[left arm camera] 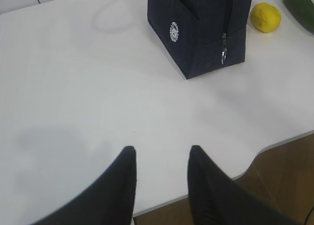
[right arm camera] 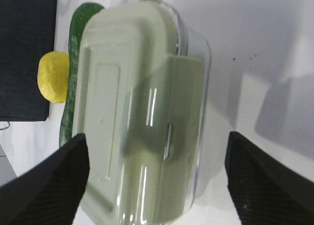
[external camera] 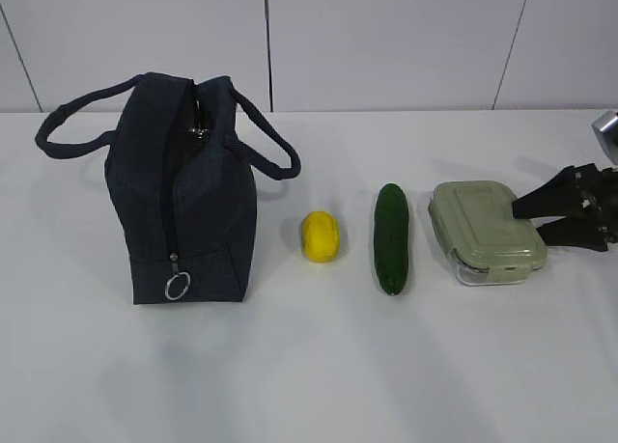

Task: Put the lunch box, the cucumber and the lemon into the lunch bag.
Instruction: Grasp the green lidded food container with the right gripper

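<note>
Lunch bag (external camera: pixel 183 197) stands upright at 9 o'clock on the white bench (external camera: pixel 319 375), zipper open down its end, inside too dark to tell contents. Lemon (external camera: pixel 322 236), cucumber (external camera: pixel 392 237) and lunch box (external camera: pixel 488 233) lie in a row toward 3 o'clock. Lunch box lid is snapped on. Right end effector (external camera: pixel 541 221) spread wide, straddling the box's 3 o'clock end, gripping nothing. Left end effector (left arm camera: pixel 162 159) partly spread, empty, over bare bench.
</note>
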You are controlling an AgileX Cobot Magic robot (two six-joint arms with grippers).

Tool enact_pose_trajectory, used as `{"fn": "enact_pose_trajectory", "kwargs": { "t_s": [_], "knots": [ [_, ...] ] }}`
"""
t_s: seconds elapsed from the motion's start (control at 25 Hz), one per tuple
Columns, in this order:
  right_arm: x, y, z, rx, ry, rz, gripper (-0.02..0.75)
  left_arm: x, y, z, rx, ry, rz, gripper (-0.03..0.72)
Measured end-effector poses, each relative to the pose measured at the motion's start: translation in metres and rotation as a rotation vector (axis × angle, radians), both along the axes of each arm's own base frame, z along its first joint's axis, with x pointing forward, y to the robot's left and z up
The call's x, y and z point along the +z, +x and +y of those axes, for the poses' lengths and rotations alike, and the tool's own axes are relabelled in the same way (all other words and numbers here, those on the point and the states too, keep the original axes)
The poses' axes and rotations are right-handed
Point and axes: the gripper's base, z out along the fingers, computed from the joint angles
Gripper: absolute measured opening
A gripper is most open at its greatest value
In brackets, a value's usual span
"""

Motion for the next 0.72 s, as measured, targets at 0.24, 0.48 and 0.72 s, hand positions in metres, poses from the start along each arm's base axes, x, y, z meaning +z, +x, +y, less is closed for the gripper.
{"fn": "enact_pose_trajectory", "kwargs": {
  "t_s": [0.24, 0.48, 0.72],
  "knots": [
    [-0.012, 0.009, 0.013, 0.047, 0.001, 0.0, 0.646, 0.0, 0.0, 0.0, 0.0, 0.0, 0.0, 0.239],
    [-0.017, 0.017, 0.018, 0.063, 0.005, -0.008, 0.644, 0.0, 0.0, 0.0, 0.0, 0.0, 0.0, 0.239],
    [-0.018, 0.018, 0.018, 0.069, 0.006, -0.016, 0.641, 0.0, 0.0, 0.0, 0.0, 0.0, 0.0, 0.239]
  ]
}}
